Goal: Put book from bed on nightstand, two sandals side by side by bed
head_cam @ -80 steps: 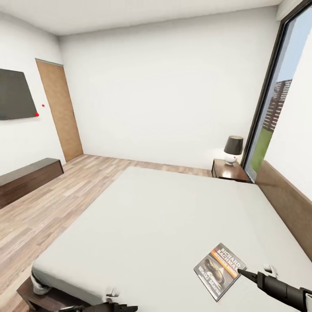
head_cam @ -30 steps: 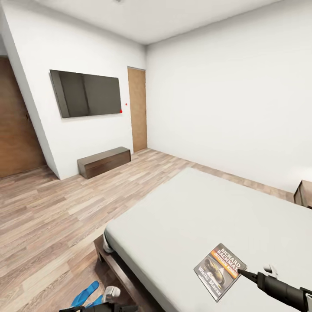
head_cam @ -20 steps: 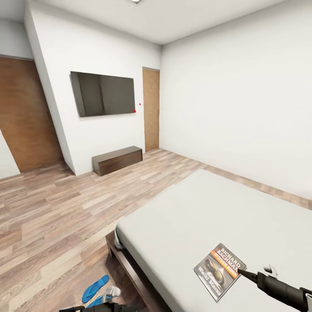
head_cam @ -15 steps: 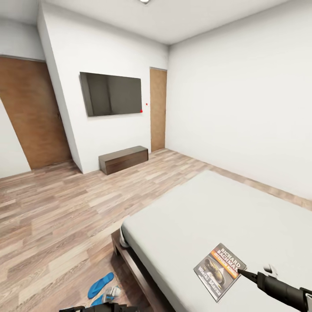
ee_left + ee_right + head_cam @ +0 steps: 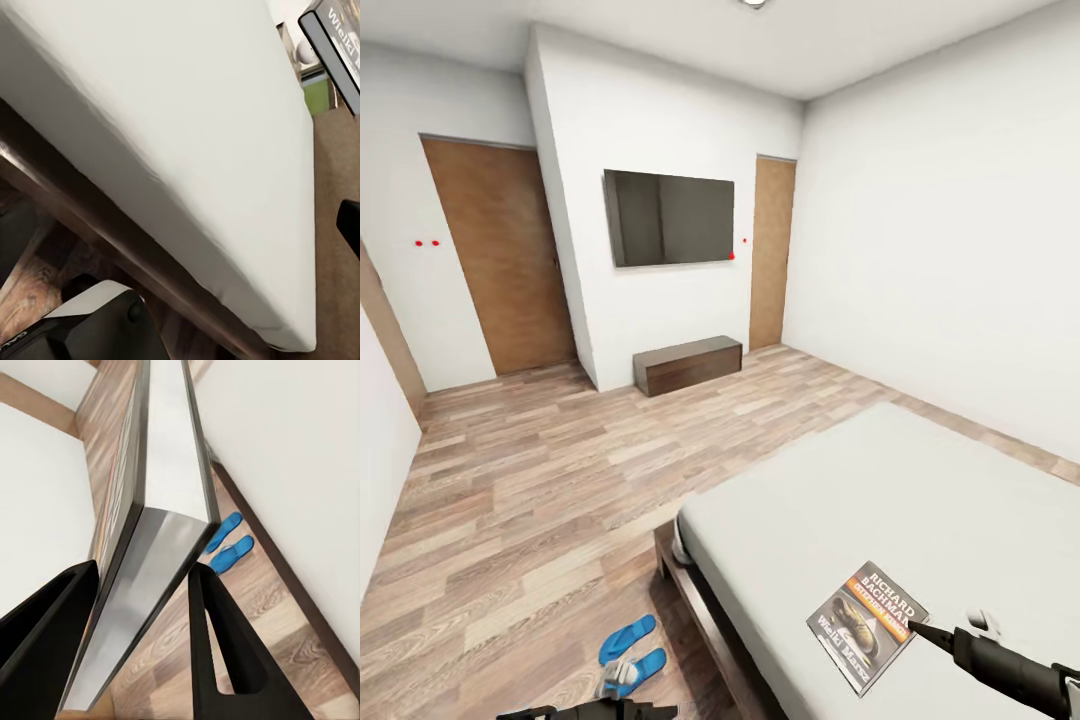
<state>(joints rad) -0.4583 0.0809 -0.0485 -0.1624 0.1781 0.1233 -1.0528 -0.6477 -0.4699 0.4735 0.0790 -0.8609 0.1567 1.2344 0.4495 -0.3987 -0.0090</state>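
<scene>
The room [image 5: 920, 230] is white-walled with a plank floor [image 5: 530, 500], and nothing in the task looks finished. The bed [image 5: 920, 500] fills the lower right of the head view, its off-white mattress bare. The book [image 5: 867, 624] is already off it, I judge: in the head view it hangs over the mattress at the tip of the right claw [image 5: 916, 628], and the right wrist view shows the book [image 5: 154, 532] edge-on between the two dark fingers [image 5: 217, 645], which are closed onto it from either side. It has not yet gone onto a nightstand, and from this angle I cannot say where either nightstand lies; the low dark cabinet [image 5: 688, 364] under the wall screen [image 5: 669, 217] is the long TV bench, not one of them. The two sandals [image 5: 632, 650] lie on the floor just beside the foot corner of the bed, close together and roughly parallel, though one sits a little ahead of the other, so whether they count as side by side is a judgement call; part of the nearer one is covered by a grey bit of the robot. Of the left claw, the dark shapes at the edges of its wrist view do not tell me whether it is open or closed.
</scene>
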